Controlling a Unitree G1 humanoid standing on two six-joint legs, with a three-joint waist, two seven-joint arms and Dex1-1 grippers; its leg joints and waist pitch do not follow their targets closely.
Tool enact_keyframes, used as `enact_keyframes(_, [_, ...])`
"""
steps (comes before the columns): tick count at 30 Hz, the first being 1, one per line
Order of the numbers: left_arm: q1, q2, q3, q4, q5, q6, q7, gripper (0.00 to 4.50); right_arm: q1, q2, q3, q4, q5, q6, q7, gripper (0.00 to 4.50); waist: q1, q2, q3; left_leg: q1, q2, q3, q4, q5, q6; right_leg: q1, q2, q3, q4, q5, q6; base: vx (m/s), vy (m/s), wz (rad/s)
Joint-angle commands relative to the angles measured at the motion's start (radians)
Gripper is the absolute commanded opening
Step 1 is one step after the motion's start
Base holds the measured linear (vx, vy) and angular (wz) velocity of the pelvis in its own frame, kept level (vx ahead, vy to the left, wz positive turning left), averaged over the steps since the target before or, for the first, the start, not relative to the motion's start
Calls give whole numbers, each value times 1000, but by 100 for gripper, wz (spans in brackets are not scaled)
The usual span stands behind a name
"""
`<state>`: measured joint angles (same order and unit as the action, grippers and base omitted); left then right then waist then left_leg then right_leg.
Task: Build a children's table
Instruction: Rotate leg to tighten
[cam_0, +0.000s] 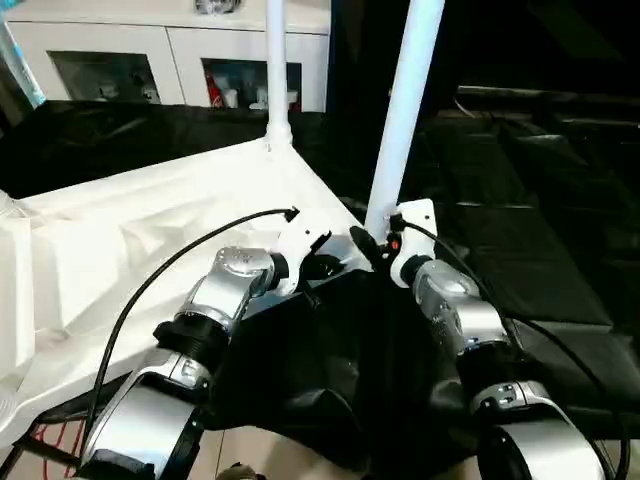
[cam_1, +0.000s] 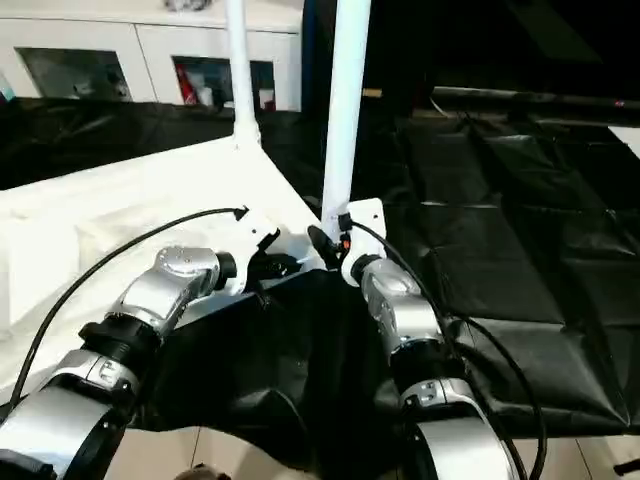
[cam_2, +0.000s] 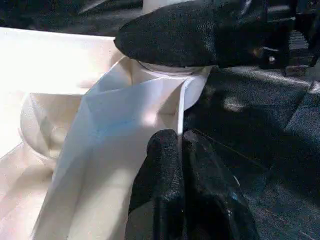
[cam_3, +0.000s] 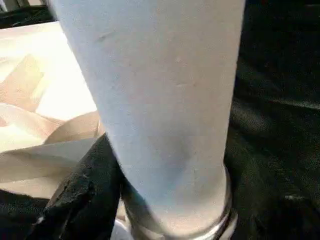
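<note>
Left eye view: the upturned table top (cam_0: 150, 235) is seen lying ribbed side up on black sheeting (cam_0: 540, 210), with two legs standing upright from its corners, the far leg (cam_0: 277, 70) and the near leg (cam_0: 405, 110). The right gripper (cam_0: 372, 248) is set around the base of the near leg, one finger (cam_3: 82, 195) touching it. The left gripper (cam_2: 182, 150) pinches the top's rim near the corner between its fingers. A white cabinet (cam_0: 170, 50) stands behind.

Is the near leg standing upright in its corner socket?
Yes: the near leg rises almost vertically from the tabletop corner.
</note>
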<state>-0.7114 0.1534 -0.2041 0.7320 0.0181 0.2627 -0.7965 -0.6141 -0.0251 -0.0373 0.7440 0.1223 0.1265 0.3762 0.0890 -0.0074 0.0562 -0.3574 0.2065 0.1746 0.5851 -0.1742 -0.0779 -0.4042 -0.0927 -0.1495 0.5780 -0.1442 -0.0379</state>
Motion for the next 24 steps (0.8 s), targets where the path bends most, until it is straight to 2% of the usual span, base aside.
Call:
enact_keyframes(1, [-26, -29, 17, -59, -44, -51, -12, 0, 14, 38, 89, -1, 2, 19, 130, 346, 2, -6, -77, 5, 28, -7, -63, -191, 48, 63, -73, 66, -69, -326, -123, 0, 0, 0])
enact_keyframes(3, [-11, -13, 10, -73, -47, -52, -50, 0, 17, 7, 104, -9, -9, 12, 177, 373, 2, -6, -77, 2, 28, -6, -62, -180, 53, 65, -72, 67, -66, -305, -130, 0, 0, 0])
enact_keyframes(7, [32, 40, -20, -132, -56, -56, -169, 0, 53, -88, 156, -87, 7, 15, 384, 373, 5, -7, -78, 2, 30, -6, -61, -175, 67, 68, -73, 67, -63, -290, -135, 0, 0, 0])
enact_keyframes(8, [39, 49, -25, -143, -59, -57, -189, 0, 60, -103, 164, -102, 7, 14, 418, 373, 6, -4, -76, 2, 31, -6, -61, -181, 69, 67, -71, 67, -64, -290, -136, 0, 0, 0])
enact_keyframes(10, [51, 64, -33, -164, -66, -59, -224, 0, 73, -127, 173, -125, 12, 22, 465, 373, 6, -2, -75, 4, 31, -6, -62, -200, 66, 65, -72, 67, -68, -318, -135, 0, 0, 0])
enact_keyframes(14, [109, 150, -74, -269, -93, -44, -406, 0, 125, -240, 210, -219, 44, 45, 686, 373, 12, 0, -74, 7, 36, -6, -63, -227, 63, 64, -71, 66, -70, -345, -130, 0, 0, 0])
enact_keyframes(18, [133, 187, -91, -308, -94, -36, -460, 0, 145, -276, 221, -259, 58, 64, 751, 373, 21, 1, -72, 9, 37, -5, -64, -233, 57, 59, -70, 66, -71, -356, -136, 0, 0, 0])
enact_keyframes(20, [146, 212, -100, -329, -103, -22, -502, 0, 156, -297, 227, -287, 75, 97, 797, 341, 25, 1, -70, 12, 37, -7, -65, -248, 49, 58, -69, 65, -75, -384, -126, 0, 0, 0])
enact_keyframes(22, [150, 217, -102, -336, -106, -17, -513, 0, 158, -301, 228, -295, 79, 105, 807, 337, 26, 2, -71, 12, 37, -8, -65, -252, 46, 58, -70, 65, -75, -393, -122, 0, 0, 0])
enact_keyframes(24, [158, 228, -108, -358, -112, -2, -533, 0, 163, -309, 234, -310, 88, 122, 828, 311, 25, 0, -71, 12, 37, -9, -65, -255, 41, 58, -71, 65, -75, -397, -119, 0, 0, 0])
